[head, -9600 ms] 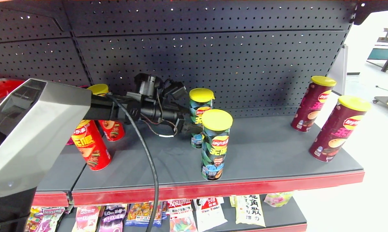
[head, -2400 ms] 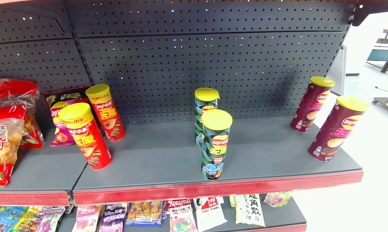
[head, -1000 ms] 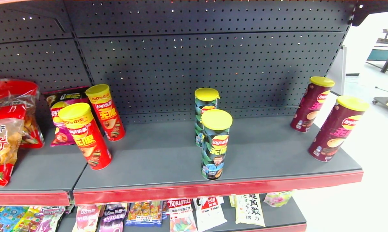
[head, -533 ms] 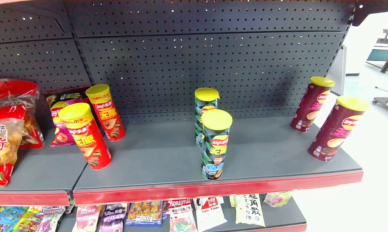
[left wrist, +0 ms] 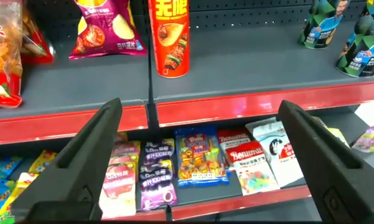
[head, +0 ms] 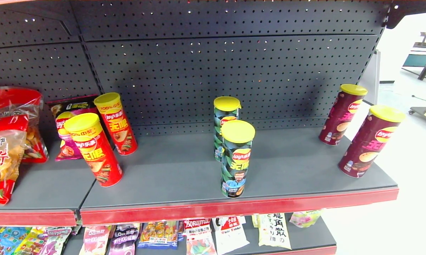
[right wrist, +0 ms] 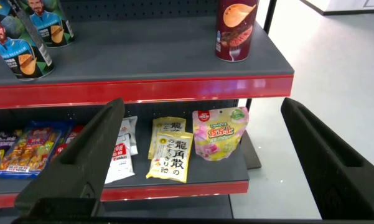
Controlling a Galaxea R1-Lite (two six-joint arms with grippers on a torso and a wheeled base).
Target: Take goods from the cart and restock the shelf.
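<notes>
The big dark grey shelf (head: 184, 170) has a red front edge and a black pegboard wall (head: 234, 63) full of little holes behind it. Big snack bags (head: 4, 141), red and see-through with large printed letters, lean at its left end. Six tall chip cans stand on the shelf. Each has a yellow lid and a red round logo over big yellow or pink letters. Two red cans (head: 92, 156) are on the left, one behind the other. Two green and blue cans (head: 236, 161) with a drawn person on them stand in the middle. Two maroon cans (head: 370, 143) are near the right end. Below, a lower shelf (head: 310, 235) holds small packets (head: 198, 233) in a row. The left gripper (left wrist: 202, 162) sits low in front of the red edge, its two black fingers spread wide, holding nothing. The right gripper (right wrist: 205, 162) is also spread wide and touches nothing, before the shelf's right end.
</notes>
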